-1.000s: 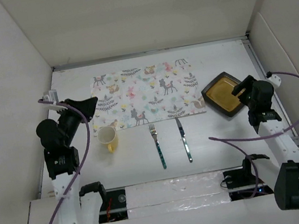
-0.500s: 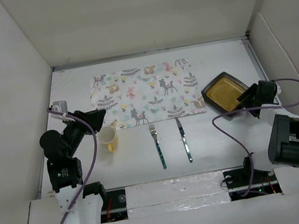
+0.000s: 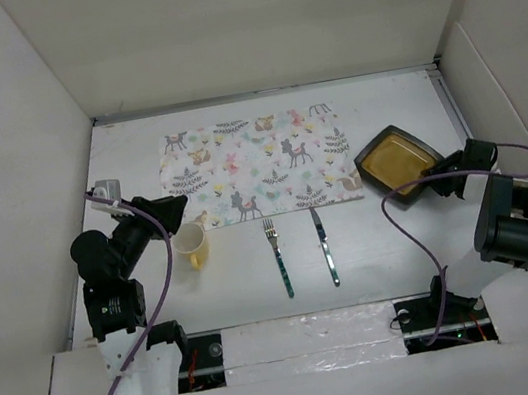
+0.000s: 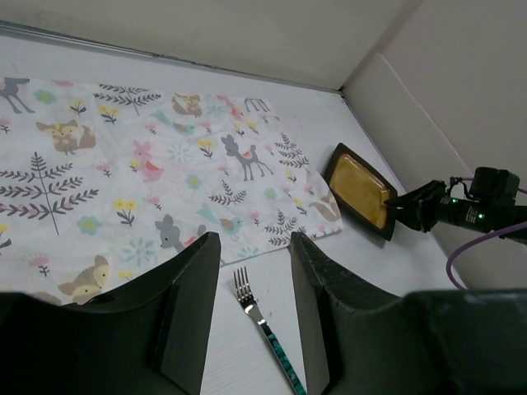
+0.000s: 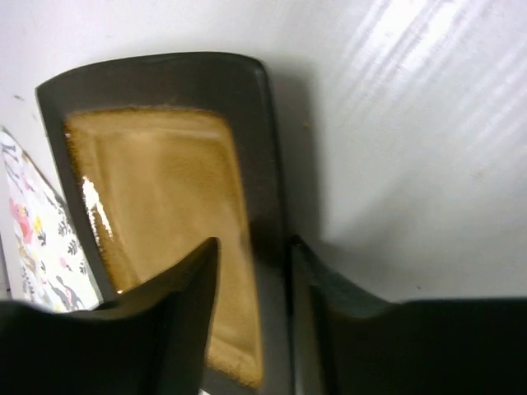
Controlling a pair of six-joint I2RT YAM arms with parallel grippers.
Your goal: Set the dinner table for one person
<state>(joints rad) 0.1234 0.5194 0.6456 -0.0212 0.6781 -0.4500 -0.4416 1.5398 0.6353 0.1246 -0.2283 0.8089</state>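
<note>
Top external view: the white table (image 3: 392,237) fills the middle of the frame. It looks rigid and slick, so there's nothing to grab and things will slide on it. The deer mat (image 3: 258,163) lies upper centre. The dark plate (image 3: 398,163) sits centre right, glazed and probably breakable, best held by its rim. The right hand (image 3: 435,179) straddles that rim, clamped or not, can't tell. The left hand (image 3: 176,206) is spread apart and empty beside the mug (image 3: 191,245).

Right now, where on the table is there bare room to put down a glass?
The placemat is bare; so are the table strip between it and the back wall, and the patch between knife and plate. Crowded: the mug and left gripper by the placemat's near-left corner.
</note>
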